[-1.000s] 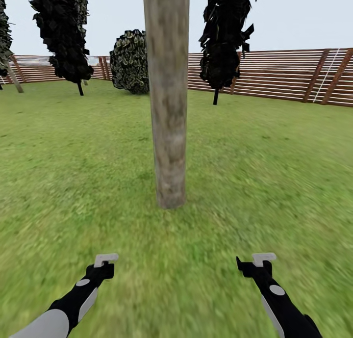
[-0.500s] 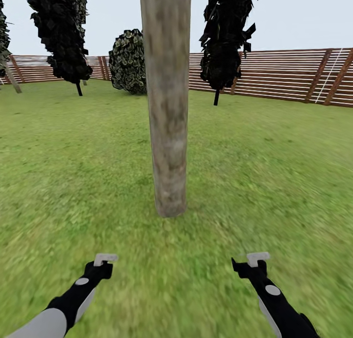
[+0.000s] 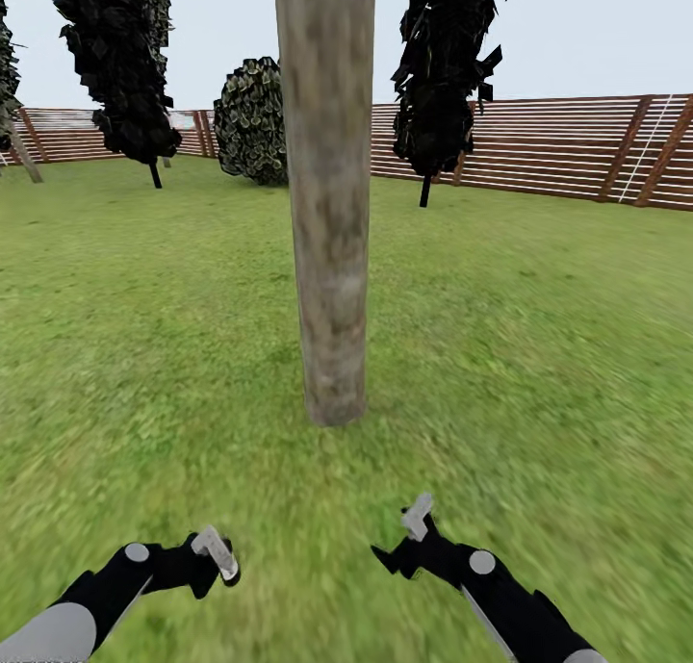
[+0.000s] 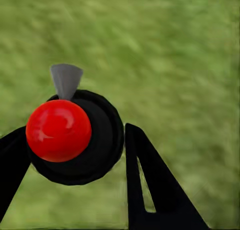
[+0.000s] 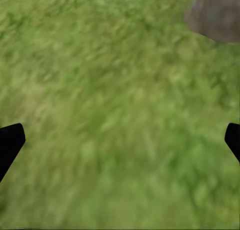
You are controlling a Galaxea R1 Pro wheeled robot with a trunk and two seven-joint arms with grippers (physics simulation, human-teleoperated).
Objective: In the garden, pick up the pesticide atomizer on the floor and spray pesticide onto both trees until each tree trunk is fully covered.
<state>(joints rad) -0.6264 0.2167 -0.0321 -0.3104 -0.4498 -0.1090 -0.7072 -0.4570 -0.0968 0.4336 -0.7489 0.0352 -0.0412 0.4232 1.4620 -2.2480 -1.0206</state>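
The atomizer (image 4: 75,135) was held between the left claw's (image 4: 75,155) fingers above the grass (image 3: 539,355). The right claw (image 5: 120,140) was spread wide, empty. The trunk (image 3: 327,211) stood at 12 o'clock, with the fence (image 3: 558,148) behind it.

The tree trunk (image 3: 327,191) has rough, matt bark, blotchy grey-beige, like weathered wood. The grass (image 3: 539,336) is a soft, mottled green, dull, with no shine. The fence (image 3: 539,143) is of brown wooden slats, flat in finish. The spray bottle (image 4: 82,137) looks like smooth black plastic, with a glossy red spot (image 4: 58,130) that catches the light and a matt grey nozzle (image 4: 65,80). The fingers (image 4: 155,190) of the left pincer (image 4: 70,180) are plain matt black, like hard plastic.
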